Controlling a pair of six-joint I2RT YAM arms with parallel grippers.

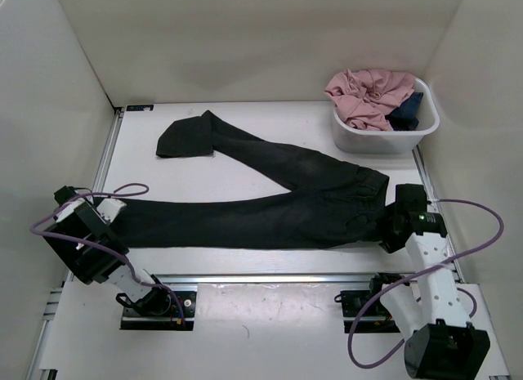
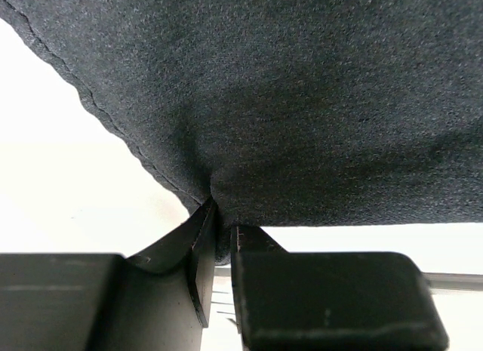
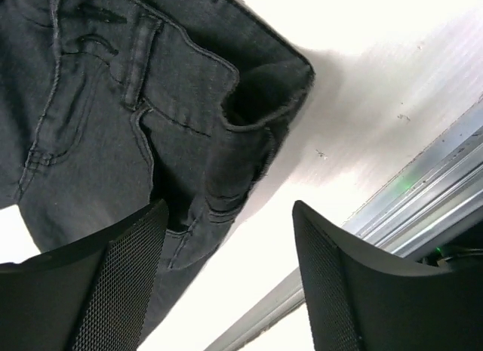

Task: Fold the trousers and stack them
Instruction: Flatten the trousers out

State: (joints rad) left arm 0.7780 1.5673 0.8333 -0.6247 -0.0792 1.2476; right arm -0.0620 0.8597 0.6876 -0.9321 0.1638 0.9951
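The black trousers (image 1: 270, 208) lie spread on the white table, waist to the right. One leg runs left along the near side. The other leg angles to the back left, its end folded over (image 1: 184, 139). My left gripper (image 1: 114, 212) is at the end of the near leg and is shut on the trousers. In the left wrist view its fingertips pinch the edge of the dark fabric (image 2: 302, 102), with the gripper (image 2: 220, 232) below it. My right gripper (image 1: 386, 225) stands open at the waistband (image 3: 226, 117). Nothing is held between its mesh-padded fingers (image 3: 128, 275).
A white tub (image 1: 376, 141) at the back right holds a pink garment (image 1: 368, 94) and a small dark blue garment (image 1: 406, 114). A metal rail (image 1: 270, 276) runs along the table's near edge. White walls close in the left, back and right sides.
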